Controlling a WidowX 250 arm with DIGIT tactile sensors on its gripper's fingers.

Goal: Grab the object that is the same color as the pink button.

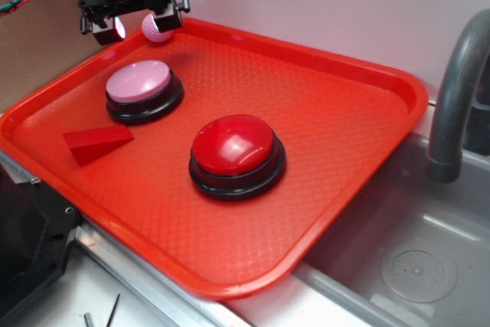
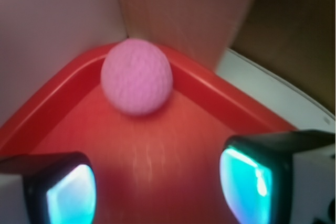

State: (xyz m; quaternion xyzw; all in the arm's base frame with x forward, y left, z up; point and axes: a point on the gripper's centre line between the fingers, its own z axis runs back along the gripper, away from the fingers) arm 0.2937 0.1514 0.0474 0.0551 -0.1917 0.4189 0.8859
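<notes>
A small pink dimpled ball (image 1: 156,30) (image 2: 136,76) rests in the far left corner of the red tray (image 1: 337,105), against its raised rim. My gripper (image 1: 139,25) (image 2: 157,184) hovers just in front of the ball and stands open, with nothing between its fingers (image 2: 247,182); the ball lies beyond the fingertips, apart from them. The pink button (image 1: 138,82), pale pink dome on a black base, sits on the tray a little nearer than the gripper.
A red dome button (image 1: 233,145) stands mid-tray and a red wedge block (image 1: 96,144) lies near the tray's left edge. A white wall and a cardboard panel (image 1: 31,44) rise behind the corner. A sink (image 1: 413,266) with a grey faucet (image 1: 459,89) lies right.
</notes>
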